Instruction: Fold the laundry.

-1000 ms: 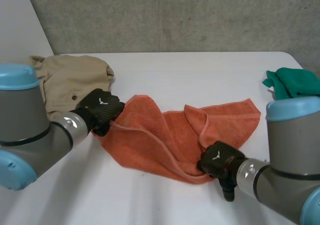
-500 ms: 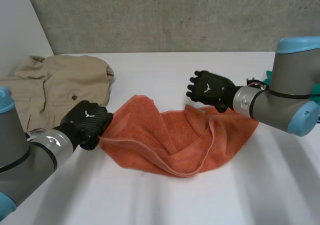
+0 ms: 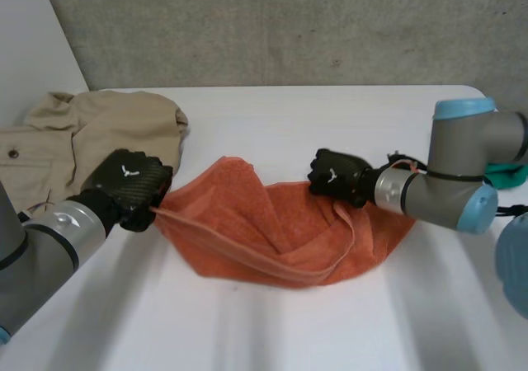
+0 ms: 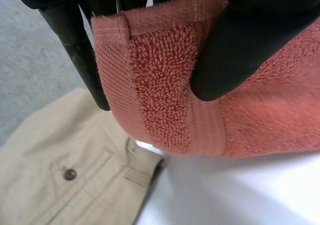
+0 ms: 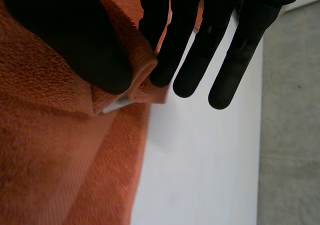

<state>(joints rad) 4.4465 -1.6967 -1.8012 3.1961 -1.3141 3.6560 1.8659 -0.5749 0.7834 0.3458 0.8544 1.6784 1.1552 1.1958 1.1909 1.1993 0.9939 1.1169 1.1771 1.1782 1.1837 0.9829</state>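
The orange towel lies bunched at the middle of the white table, sagging between the 2 hands. At 10 o'clock from it sprawls a beige garment, its near edge just beside the left hand. At 3 o'clock a green cloth peeks out from behind the right arm, which crosses in front of it and over the towel's end. That makes 3 pieces of laundry: 1 orange, 1 beige, 1 green.

The left hand grips the towel's 9 o'clock corner, and the right hand grips its edge at 1 o'clock.

The head view shows both hands only from the back, so the wrist views settle the grips. In the left wrist view the left thumb presses the hemmed corner against the fingers behind it, a firm pinch. Beyond it lies the beige garment with 1 button.

In the right wrist view the right thumb and the nearest finger nip a rolled towel edge with 1 small white tag under it. The other fingers reach out straight over bare table.
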